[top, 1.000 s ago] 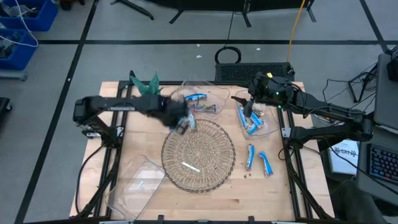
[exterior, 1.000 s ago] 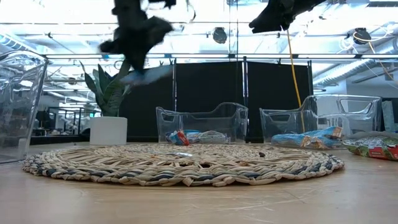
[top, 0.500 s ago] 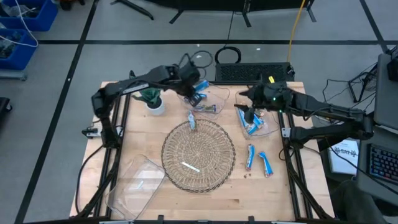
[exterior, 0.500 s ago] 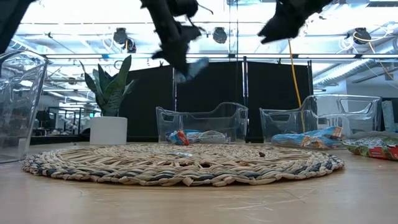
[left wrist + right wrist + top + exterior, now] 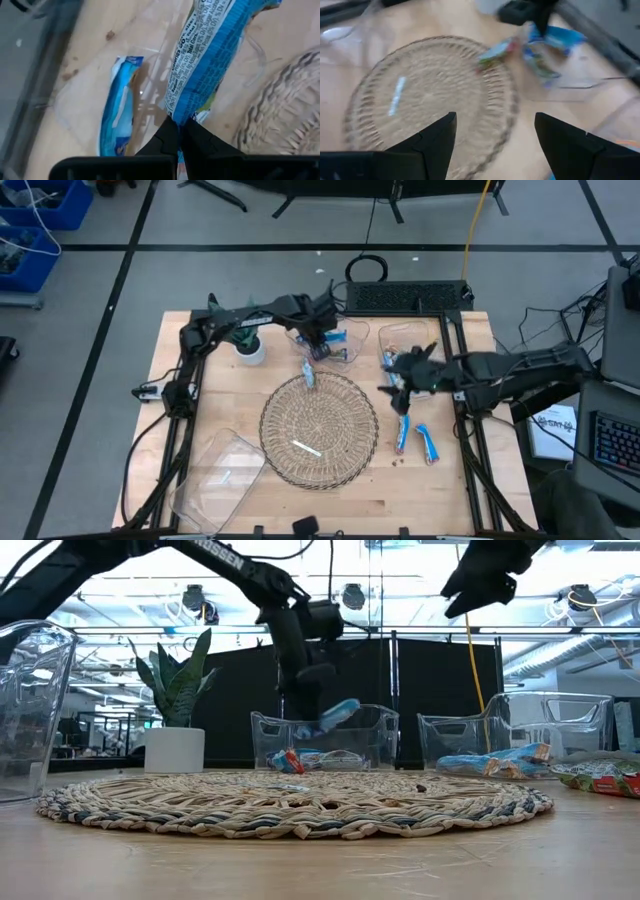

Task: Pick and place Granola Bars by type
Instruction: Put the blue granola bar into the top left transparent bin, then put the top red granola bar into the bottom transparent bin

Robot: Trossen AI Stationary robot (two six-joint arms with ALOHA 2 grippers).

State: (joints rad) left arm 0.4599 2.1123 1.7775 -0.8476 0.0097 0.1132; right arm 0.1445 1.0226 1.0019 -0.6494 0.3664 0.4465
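Note:
My left gripper (image 5: 320,346) is shut on a bright blue granola bar (image 5: 205,55) and hovers over the far clear bin (image 5: 320,740). That bin holds another blue bar (image 5: 117,115). My right gripper (image 5: 495,145) is open, above the table between the right clear bin (image 5: 415,352) and the woven mat (image 5: 320,425), touching nothing. One bar (image 5: 310,377) lies on the mat's far edge. Two blue bars (image 5: 402,430) (image 5: 428,442) lie on the table to the right of the mat. More bars (image 5: 490,762) lie in the right bin. My left gripper pinches the blue bar by one end (image 5: 181,116) between its two fingers. The fingers come from above, pointing down. The bar is lifted clear and sticks out sideways from the fingertips (image 5: 338,713), tilted up to the right, at the height of the far bin's rim.
A thin white stick (image 5: 305,447) lies on the mat. A potted plant (image 5: 245,340) stands at the far left. A large clear container (image 5: 215,470) sits at the near left. A brownish-green wrapped bar (image 5: 600,778) lies at the right in the low view.
My left gripper has carried the blue bar from over the mat's far-left edge toward the far edge and right, then down over the far bin. My right gripper has moved from above the right bin toward the near edge and the mat.

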